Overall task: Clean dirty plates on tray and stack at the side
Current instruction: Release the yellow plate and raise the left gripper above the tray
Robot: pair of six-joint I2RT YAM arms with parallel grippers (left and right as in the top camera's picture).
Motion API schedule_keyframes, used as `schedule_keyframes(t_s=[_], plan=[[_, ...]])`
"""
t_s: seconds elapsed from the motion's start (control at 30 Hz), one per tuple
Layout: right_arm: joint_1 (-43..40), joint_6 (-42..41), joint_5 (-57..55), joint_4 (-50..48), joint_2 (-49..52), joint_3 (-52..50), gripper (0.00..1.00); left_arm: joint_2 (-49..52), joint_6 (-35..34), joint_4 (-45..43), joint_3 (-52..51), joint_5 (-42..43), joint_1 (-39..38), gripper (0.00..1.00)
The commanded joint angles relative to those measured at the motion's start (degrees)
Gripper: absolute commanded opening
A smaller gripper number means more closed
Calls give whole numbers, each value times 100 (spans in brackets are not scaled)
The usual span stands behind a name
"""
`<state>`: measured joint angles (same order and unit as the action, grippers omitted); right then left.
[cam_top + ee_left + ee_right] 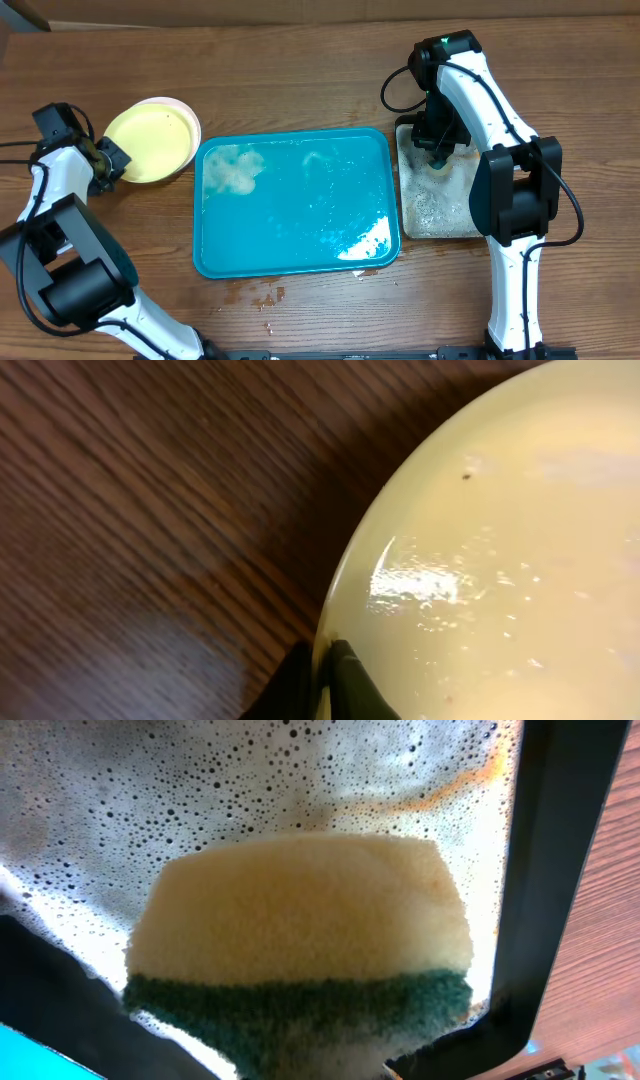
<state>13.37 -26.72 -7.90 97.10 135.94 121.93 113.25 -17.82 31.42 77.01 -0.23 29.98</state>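
Observation:
A pale yellow-green plate (150, 140) lies on the table left of the teal-blue tray (300, 215), on top of a white plate whose rim (183, 106) shows at the back right. My left gripper (112, 158) is shut on the yellow-green plate's left rim, one finger on each side of it in the left wrist view (325, 680), where the plate (500, 540) looks wet and shiny. The tray holds no plates, only foam and water. My right gripper (437, 150) is down in the black tray, shut on the yellow and green sponge (300, 920).
The black tray (438, 205) of foamy water stands right of the teal tray; its dark rim (560, 840) shows beside the sponge. Foam patches (232, 170) lie in the teal tray's back left corner. Water drops (262, 296) lie on the wood in front of it.

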Motion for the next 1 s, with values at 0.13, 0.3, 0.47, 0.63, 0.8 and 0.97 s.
schedule_keyframes(t_s=[0.13,0.3,0.47,0.63,0.8,0.97], plan=[[76,24,7,2,59,142,4,330,111,26,107,138,-251,71],[76,24,7,2,59,142,4,330,109,310,450,173,-420,79],[76,118,9,2,59,142,4,330,-50,702,841,175,-452,83],[76,133,9,2,59,142,4,330,-63,1021,1145,656,-450,56],[76,136,7,2,59,142,4,319,-59,1464,1517,1449,-452,4],[76,153,7,-17,59,142,4,240,31,1856,1816,1790,-531,4]])
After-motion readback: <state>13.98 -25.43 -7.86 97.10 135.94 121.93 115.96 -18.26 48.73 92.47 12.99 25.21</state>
